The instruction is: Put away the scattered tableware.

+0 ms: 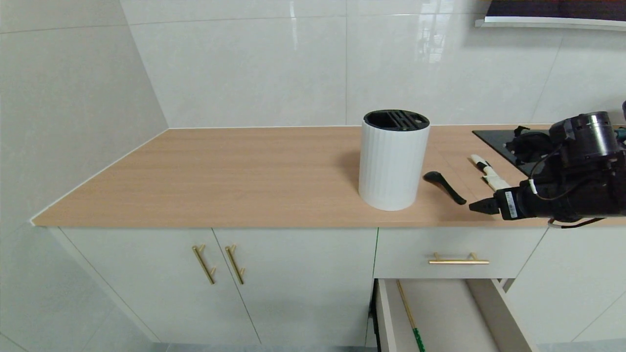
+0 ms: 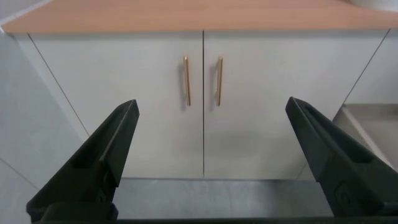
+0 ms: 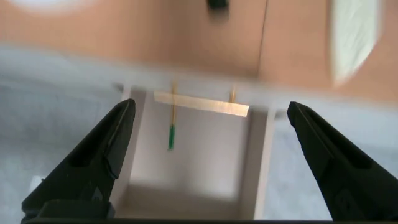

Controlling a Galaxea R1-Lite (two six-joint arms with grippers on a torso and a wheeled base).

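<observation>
1 chopstick (image 1: 410,317) lies in the open drawer (image 1: 385,313), and the right gripper (image 1: 481,206), open and empty, hangs at the edge of the counter (image 1: 244,171) near the white-handled utensil, so the next move is probably to close on its handle.

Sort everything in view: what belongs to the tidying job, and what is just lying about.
Job: black utensil, white-handled utensil, white holder, open drawer, green-tipped chopstick inside it.
Not the job: cabinet doors, black hob, closed drawer.
</observation>
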